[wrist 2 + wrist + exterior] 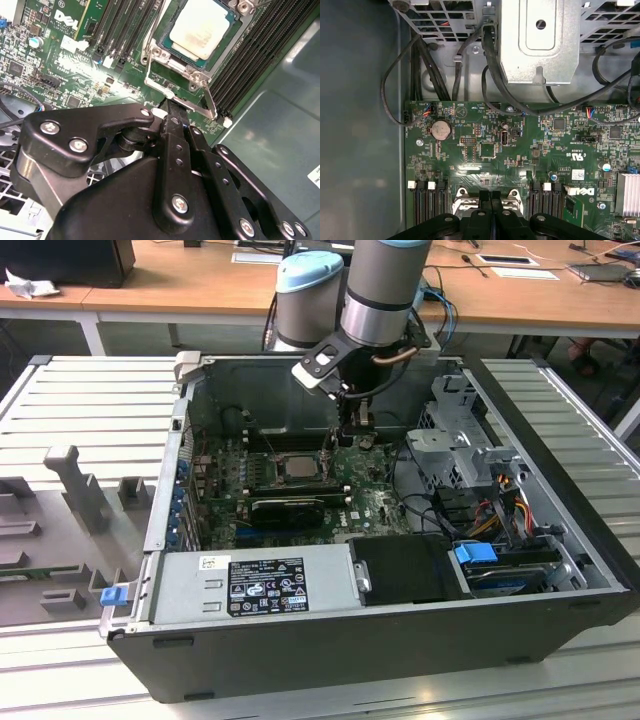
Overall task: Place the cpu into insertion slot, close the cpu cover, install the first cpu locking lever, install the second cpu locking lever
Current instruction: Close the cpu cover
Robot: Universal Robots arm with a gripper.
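Observation:
The cpu (202,27), a square chip with a pale silver top, lies flat in the insertion slot (196,76) on the green motherboard. The cpu cover (241,31), a thin metal frame, sits down around the chip. A silvery wire locking lever (210,100) runs along the socket's edge nearest the gripper. My gripper (172,107) hangs just over that lever's end with its black fingers (485,202) pressed together and nothing between them. In the exterior view the gripper (347,435) stands inside the case, just to the right of the cpu (298,466).
Long black memory slots (250,55) flank the socket on both sides. A metal drive cage (540,40) and black cables (420,65) lie beyond the board's edge. The power supply (250,585) fills the case's front and the case wall (285,130) is close by.

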